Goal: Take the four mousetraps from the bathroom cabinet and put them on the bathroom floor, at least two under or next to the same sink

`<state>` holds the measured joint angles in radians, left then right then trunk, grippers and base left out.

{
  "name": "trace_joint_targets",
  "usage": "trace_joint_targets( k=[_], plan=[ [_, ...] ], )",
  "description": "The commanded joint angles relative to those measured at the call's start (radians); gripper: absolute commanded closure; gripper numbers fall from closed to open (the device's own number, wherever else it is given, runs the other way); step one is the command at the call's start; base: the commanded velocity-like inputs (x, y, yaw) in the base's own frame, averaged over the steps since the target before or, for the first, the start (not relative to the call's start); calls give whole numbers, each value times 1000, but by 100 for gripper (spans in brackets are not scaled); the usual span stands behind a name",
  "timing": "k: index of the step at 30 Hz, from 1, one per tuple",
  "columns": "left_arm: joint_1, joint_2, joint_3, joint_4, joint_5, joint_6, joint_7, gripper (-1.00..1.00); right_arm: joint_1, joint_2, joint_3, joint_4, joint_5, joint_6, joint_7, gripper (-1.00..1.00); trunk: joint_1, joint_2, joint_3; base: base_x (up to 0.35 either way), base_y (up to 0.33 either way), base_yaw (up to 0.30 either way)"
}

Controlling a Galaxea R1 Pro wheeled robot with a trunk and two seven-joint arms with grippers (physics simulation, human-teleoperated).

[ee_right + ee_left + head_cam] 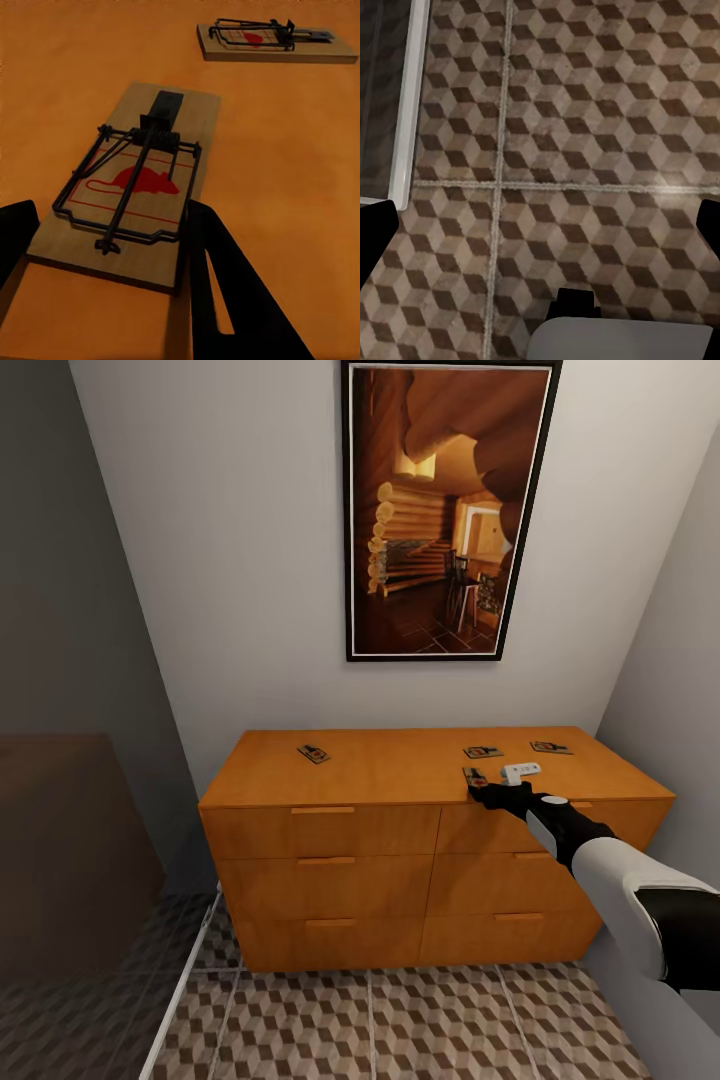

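Right gripper (112,247) w/ jaws apart straddles nearest mousetrap (131,184) on cabinet (400,770) top; another trap (274,41) lies beyond fingertips. Step: first pickup. Next: close, lift. Left gripper (540,225) spread over bathroom floor (585,112).

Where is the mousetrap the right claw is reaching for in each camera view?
Head view: the mousetrap lies near the cabinet top's front edge, right of middle, at the right claw.
Right wrist view: it sits centre frame between the claw's fingers.
Left wrist view: not there; floor tiles.
Shared landmark: the orange cabinet top.
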<state>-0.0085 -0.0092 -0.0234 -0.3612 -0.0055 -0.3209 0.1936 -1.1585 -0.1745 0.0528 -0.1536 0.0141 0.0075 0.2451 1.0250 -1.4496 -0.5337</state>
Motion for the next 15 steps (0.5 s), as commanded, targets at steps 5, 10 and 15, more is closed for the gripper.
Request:
trace_joint_targets(
  k=[5,10,15],
  plan=[
    [-1,0,-3,1,-1,-3,6,-100,0,-11,22,-17,1,2,-3,100,0,0,-1,0,0,0],
    [-1,0,-3,1,-1,-3,6,-100,0,-11,21,-25,1,3,-4,100,0,0,-1,0,0,0],
    [-1,0,-3,1,-1,-3,6,-100,0,-11,21,-33,1,5,-5,100,0,0,-1,0,0,0]
  ],
)
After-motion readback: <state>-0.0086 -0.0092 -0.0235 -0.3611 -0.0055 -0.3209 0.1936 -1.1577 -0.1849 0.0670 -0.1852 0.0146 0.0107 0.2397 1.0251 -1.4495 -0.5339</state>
